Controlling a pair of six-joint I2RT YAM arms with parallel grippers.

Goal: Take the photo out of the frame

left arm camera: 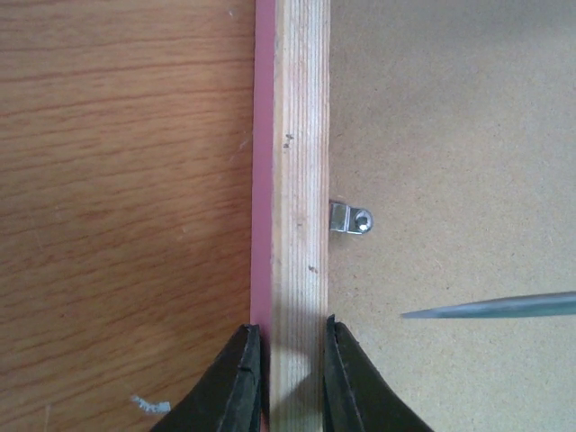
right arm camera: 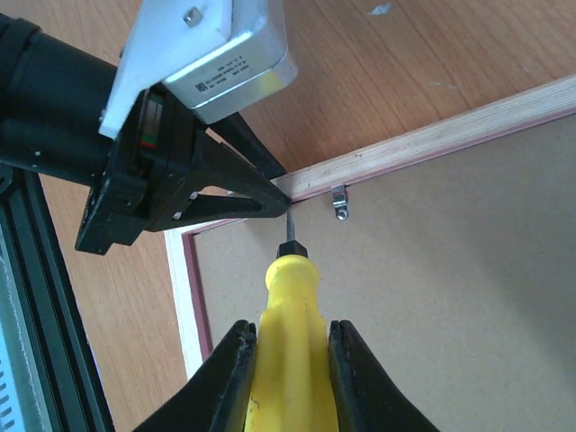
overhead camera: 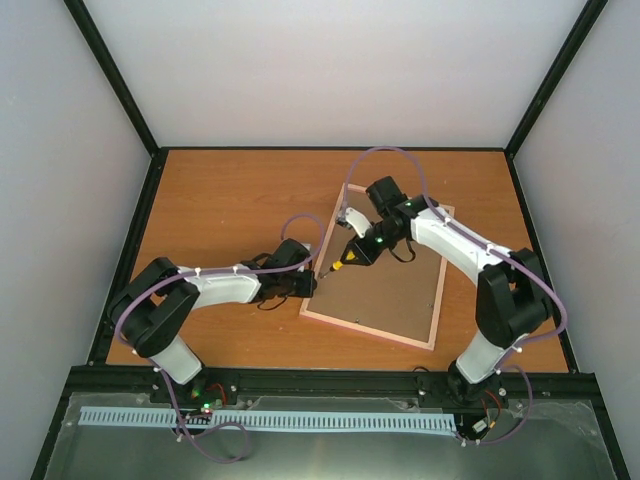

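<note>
Here the frame (overhead camera: pixel 368 330) lies face down on the counter (overhead camera: pixel 230 200), its brown backing board (overhead camera: pixel 395 290) turned up. We cannot see the photo in any view; we judge it sits beneath that board, against the front of the frame.

Our left hand (left arm camera: pixel 290 328) is pinching the frame's bare wooden side rail, one finger on the pink outer edge and the other on the inner edge, touching the board. Our right hand (right arm camera: pixel 290 326) is pressed together around the yellow handle of a screwdriver (right arm camera: pixel 290 288), whose tip points at the rail just beside a small metal clip (left arm camera: pixel 351 219) that holds the board in.

We judge the frame to be light and stiff, with thin rails, so it would likely skate across the smooth counter under any prying; the pinch on the rail close to the clip looks like the right place to steady it. The clip is small and the blade could slip off it and gouge the board.

The photo itself should be thin, bendy and glossy, easy to crease or scratch. Once the board is out, we would take the photo by an edge or corner, never across its face.
</note>
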